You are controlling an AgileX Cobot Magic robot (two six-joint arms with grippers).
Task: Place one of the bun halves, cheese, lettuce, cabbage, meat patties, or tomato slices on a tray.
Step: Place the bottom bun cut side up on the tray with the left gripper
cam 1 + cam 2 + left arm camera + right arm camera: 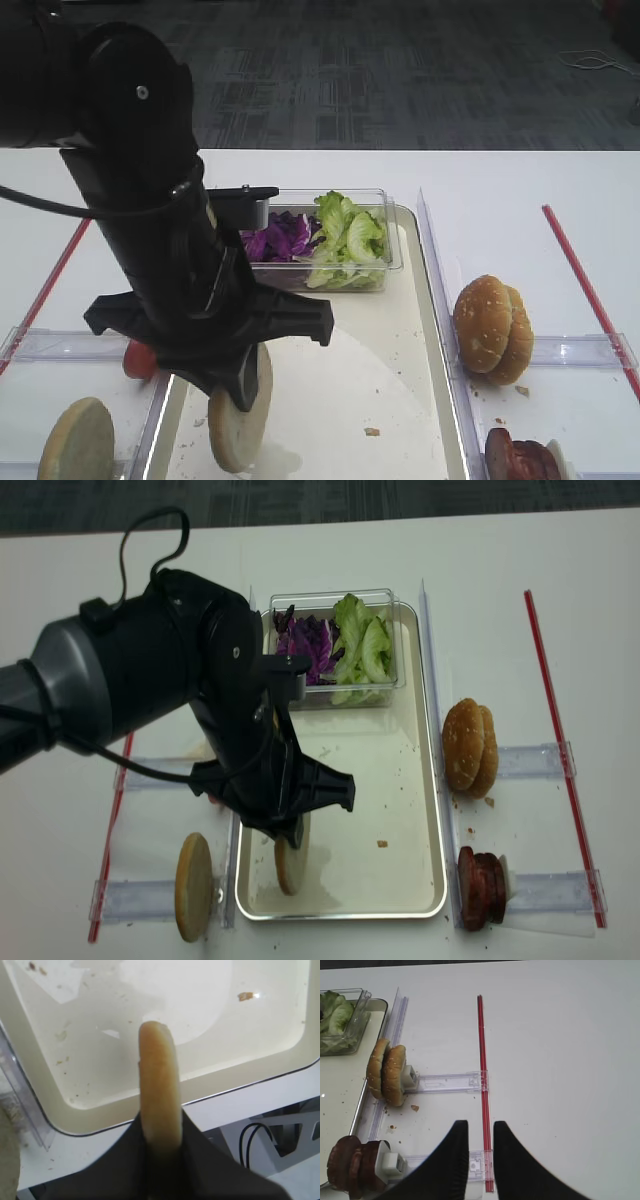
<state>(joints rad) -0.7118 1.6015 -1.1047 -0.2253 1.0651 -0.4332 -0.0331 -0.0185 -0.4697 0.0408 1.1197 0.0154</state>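
A pale bun half (287, 865) stands on edge over the near left corner of the tray (425, 780). Lettuce (362, 642) and purple cabbage (305, 648) fill the tray's far end; meat patties (480, 888) stand just right of the tray.

You have a white table (520, 550) carrying the metal-rimmed tray (412, 780) at its middle. Narrow clear plastic holders (530, 760) and two red strips (560, 740) lie on the table to either side of the tray.
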